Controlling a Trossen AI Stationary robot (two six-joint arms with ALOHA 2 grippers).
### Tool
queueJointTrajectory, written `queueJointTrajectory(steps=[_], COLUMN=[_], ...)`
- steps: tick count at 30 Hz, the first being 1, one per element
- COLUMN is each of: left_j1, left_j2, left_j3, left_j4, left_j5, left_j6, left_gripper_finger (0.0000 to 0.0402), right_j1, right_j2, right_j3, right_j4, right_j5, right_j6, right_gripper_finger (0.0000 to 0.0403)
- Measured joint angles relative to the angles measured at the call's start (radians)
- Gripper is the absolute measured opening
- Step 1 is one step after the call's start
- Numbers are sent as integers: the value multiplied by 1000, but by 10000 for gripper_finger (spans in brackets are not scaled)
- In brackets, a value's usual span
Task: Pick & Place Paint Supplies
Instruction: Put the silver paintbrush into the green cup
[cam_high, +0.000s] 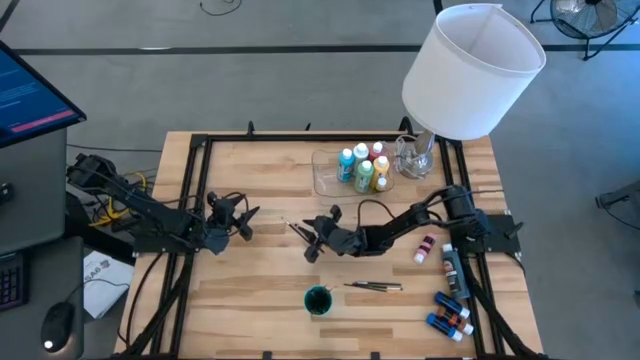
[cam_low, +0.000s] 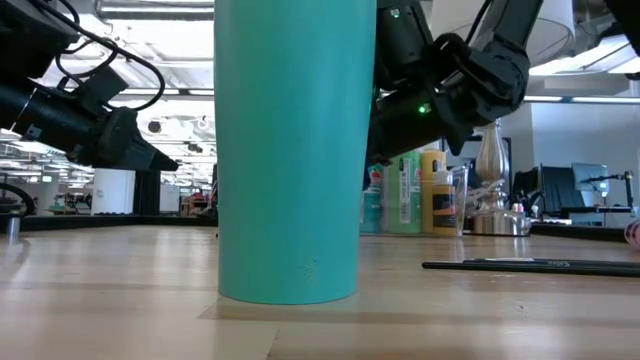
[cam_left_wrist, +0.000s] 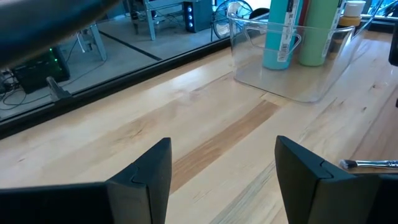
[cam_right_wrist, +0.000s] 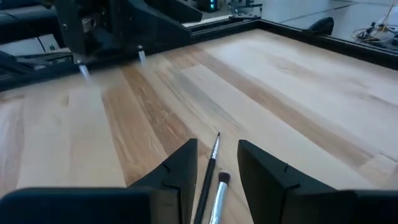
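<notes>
Seen from above, my right gripper (cam_high: 318, 238) sits mid-table over two thin brushes (cam_high: 297, 231), nearer than my waiting left gripper (cam_high: 243, 220). In my right wrist view, those brushes (cam_right_wrist: 211, 180) lie lengthwise between my half-open, empty fingers (cam_right_wrist: 177, 171), touching neither.

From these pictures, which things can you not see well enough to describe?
- Low view: the teal cup fills the middle and hides the table behind it.
- Right wrist view: the two brushes run between the right gripper fingers; contact cannot be told.
- High view: bottles by the right edge are too small to read.
</notes>
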Motion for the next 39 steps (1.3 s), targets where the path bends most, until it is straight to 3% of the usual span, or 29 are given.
queueJointTrajectory(steps=[23, 33, 39], left_j1=[0, 0, 0], left_j2=[0, 0, 0], left_j3=[0, 1, 1], left_j4=[1, 8, 11], left_j5=[-11, -15, -19], left_j6=[5, 5, 15], left_gripper_finger=[186, 186, 186], right_j1=[7, -39, -32], right_j2=[1, 1, 88], right_j3=[0, 0, 21], right_j4=[-105, -62, 58], right_j5=[1, -2, -1], right_j6=[41, 27, 4], right_gripper_finger=[108, 108, 108])
